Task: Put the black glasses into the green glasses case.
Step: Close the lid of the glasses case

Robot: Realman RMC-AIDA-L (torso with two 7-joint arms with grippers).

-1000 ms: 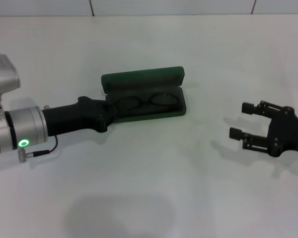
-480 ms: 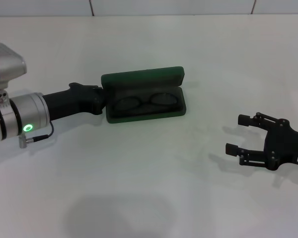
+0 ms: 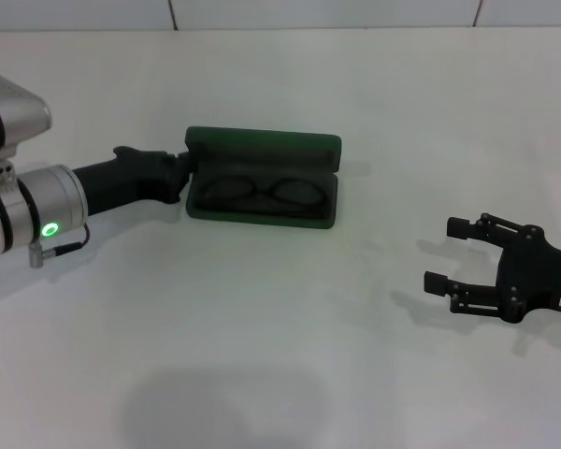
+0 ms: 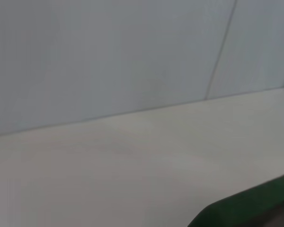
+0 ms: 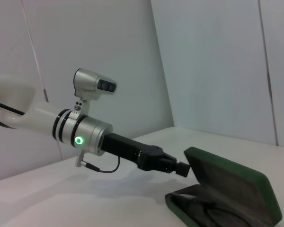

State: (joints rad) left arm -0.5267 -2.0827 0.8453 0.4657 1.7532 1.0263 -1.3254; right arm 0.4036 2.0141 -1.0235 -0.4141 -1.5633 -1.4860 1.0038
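The green glasses case (image 3: 262, 150) lies on the white table, its lid raised partway over the base. The black glasses (image 3: 262, 195) rest folded inside the base. My left gripper (image 3: 180, 170) is at the case's left end, touching the lid's edge. The right wrist view shows the same: the left gripper (image 5: 179, 168) is against the lid of the case (image 5: 236, 182), with the glasses (image 5: 213, 211) in the base below. A strip of the case (image 4: 246, 210) shows in the left wrist view. My right gripper (image 3: 446, 253) rests open far to the right of the case, holding nothing.
The white table (image 3: 280, 355) stretches all round the case. A pale wall (image 3: 318, 11) runs along the table's far edge. The left arm's silver wrist with a green light (image 3: 50, 229) lies low over the table's left side.
The case has turned clockwise and shifted slightly left. The left arm has moved toward the table's far edge. The right gripper dropped a little, then stayed still.
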